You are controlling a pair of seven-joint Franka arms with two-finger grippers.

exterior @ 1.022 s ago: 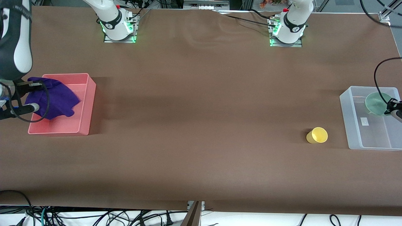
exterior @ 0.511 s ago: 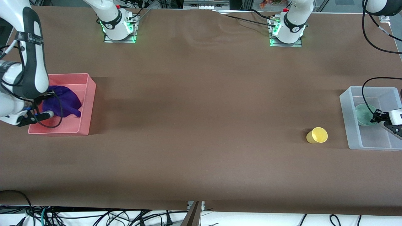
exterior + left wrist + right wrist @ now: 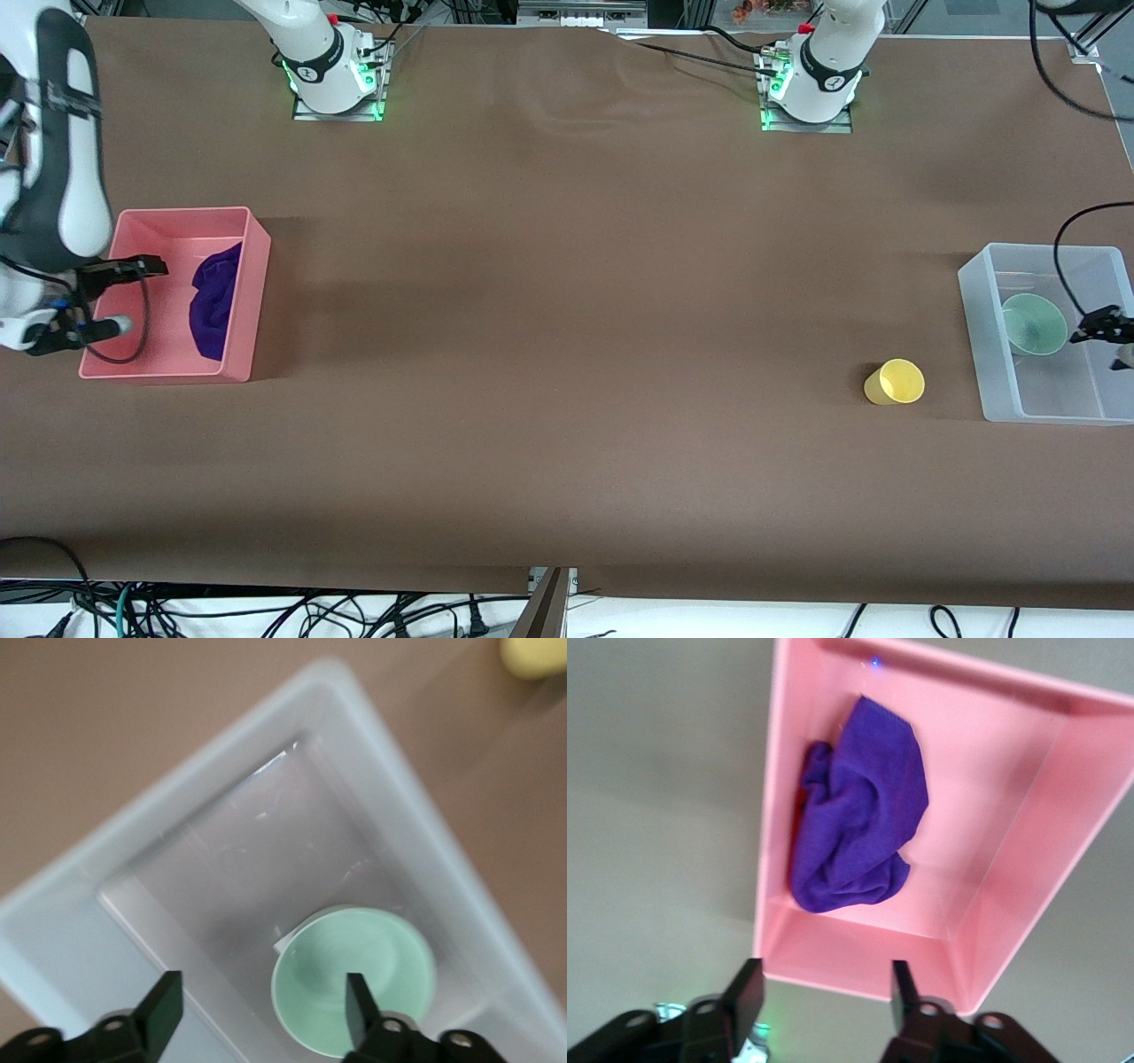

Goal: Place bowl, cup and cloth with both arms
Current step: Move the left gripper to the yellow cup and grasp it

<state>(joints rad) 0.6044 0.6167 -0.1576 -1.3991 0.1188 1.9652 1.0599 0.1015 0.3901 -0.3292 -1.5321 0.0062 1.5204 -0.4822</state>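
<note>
Two items are placed: cloth (image 3: 215, 306) in pink bin (image 3: 252, 292), bowl (image 3: 1034, 324) in clear bin (image 3: 973, 301). With both jaws released, the cup (image 3: 895, 382) should be approached squarely from above.

High front camera spans the table (image 3: 567, 354); wrist cameras look down into bins.

One bowl (image 3: 1034, 324), one cup (image 3: 895, 382), one cloth (image 3: 214, 300), two bins: pink (image 3: 164, 368), clear (image 3: 983, 337).

The clear bin (image 3: 974, 292) and the left tool (image 3: 1118, 341) are cut off at the front view's edge.
</note>
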